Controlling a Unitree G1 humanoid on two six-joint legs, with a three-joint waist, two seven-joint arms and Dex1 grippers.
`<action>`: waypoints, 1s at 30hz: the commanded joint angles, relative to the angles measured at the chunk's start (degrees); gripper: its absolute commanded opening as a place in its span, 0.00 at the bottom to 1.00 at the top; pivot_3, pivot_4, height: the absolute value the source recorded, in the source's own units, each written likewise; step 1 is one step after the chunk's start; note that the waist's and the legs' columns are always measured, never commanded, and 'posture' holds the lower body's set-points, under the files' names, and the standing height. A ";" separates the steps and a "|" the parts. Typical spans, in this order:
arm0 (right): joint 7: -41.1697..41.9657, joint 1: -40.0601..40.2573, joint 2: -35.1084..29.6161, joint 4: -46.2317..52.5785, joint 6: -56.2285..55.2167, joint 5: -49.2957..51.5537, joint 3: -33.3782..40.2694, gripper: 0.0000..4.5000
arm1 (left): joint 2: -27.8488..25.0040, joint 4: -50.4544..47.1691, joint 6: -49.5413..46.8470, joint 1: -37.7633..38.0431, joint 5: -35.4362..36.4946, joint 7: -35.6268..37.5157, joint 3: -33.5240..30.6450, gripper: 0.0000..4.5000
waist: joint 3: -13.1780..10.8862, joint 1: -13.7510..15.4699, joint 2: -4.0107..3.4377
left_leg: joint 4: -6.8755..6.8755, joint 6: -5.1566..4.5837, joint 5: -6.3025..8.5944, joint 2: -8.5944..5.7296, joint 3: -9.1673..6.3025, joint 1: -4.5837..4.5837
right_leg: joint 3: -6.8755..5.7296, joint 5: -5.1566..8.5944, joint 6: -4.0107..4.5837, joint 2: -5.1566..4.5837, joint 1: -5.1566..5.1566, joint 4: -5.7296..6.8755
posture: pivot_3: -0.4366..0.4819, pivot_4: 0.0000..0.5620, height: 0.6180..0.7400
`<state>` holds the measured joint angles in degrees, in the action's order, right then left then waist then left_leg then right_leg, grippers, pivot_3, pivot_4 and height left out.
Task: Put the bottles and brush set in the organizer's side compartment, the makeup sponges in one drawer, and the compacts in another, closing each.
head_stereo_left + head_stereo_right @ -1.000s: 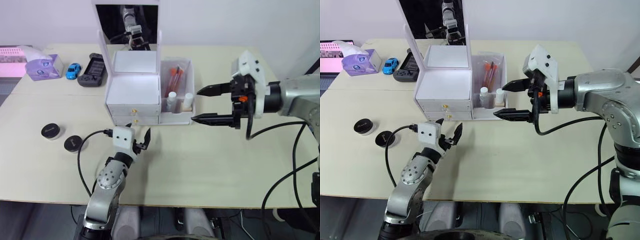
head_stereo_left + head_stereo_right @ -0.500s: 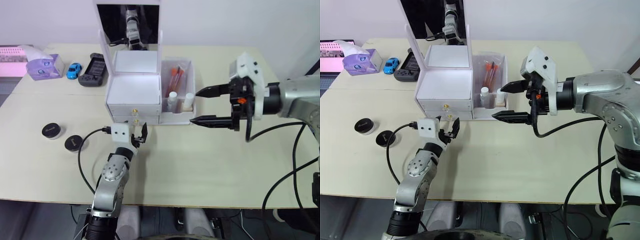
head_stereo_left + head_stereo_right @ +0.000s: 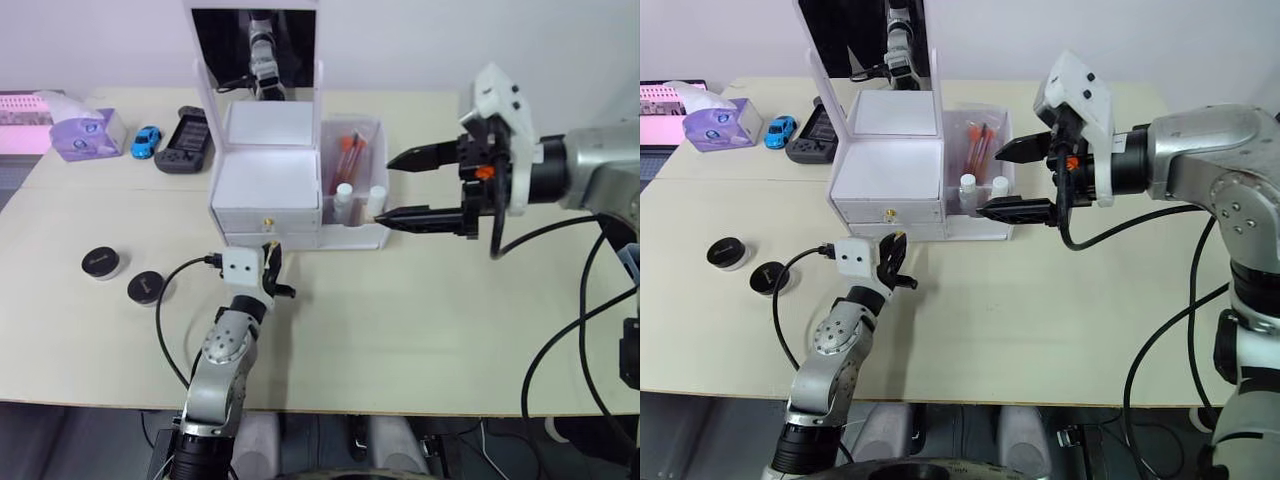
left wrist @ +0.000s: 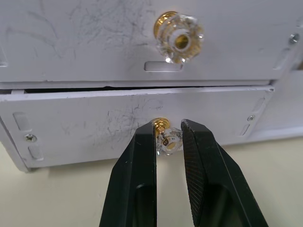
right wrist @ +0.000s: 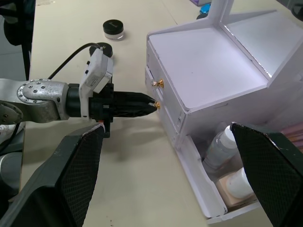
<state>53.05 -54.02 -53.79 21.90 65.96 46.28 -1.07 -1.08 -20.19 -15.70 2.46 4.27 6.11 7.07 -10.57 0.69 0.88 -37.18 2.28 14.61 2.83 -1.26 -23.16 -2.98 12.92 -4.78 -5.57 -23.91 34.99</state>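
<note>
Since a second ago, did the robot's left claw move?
Yes. The left gripper moved forward toward the white organizer, and its fingers now close around the lower drawer's knob.

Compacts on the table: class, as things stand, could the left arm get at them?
Probably not right away: the left pincer is closed around the lower drawer knob. The two compacts lie uncovered to its left, so once it lets go, likely yes.
</note>
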 commanded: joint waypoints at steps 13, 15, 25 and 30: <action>0.68 0.75 2.67 0.76 -2.60 0.12 0.35 1.00 | -8.92 -24.24 -13.41 15.80 6.01 5.24 -0.23 0.06 | 0.02 0.02 -0.02 | 0.00 0.00 0.00 0.01 0.00 -0.12 | 0.01 0.00 0.01 0.00 -0.18 0.05 | 0.48 0.27 0.96; 0.80 1.01 3.10 0.63 -3.12 -0.16 0.23 1.00 | -10.29 -26.31 -14.40 17.68 6.81 5.84 -0.71 0.06 | 0.02 -0.02 -0.02 | 0.00 0.00 0.00 0.01 0.00 -0.12 | 0.01 0.01 0.00 0.00 -0.20 0.05 | 0.48 0.27 0.96; 0.62 2.46 4.58 0.28 -5.25 -1.39 -0.14 1.00 | -16.23 -28.66 -12.69 26.12 10.74 11.09 -5.14 0.06 | 0.05 -0.02 -0.02 | 0.00 0.00 0.00 0.01 0.00 -0.16 | 0.01 0.01 0.02 0.00 -0.29 0.05 | 0.48 0.27 0.96; 0.39 2.79 4.69 0.35 -5.78 -1.78 0.20 1.00 | -16.22 -25.76 -11.83 25.54 11.14 11.75 -4.39 0.06 | 0.07 -0.03 -0.02 | -0.04 0.00 0.01 0.01 0.01 -0.16 | 0.03 0.00 0.04 0.00 -0.28 0.05 | 0.48 0.27 0.96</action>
<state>53.55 -50.76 -48.89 21.67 61.28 44.69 -1.96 -17.12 -46.95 -27.57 27.99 14.72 17.40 2.51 -10.50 0.67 0.85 -37.21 2.28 14.62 2.84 -1.25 -23.31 -2.95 12.92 -4.74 -5.57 -24.19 35.05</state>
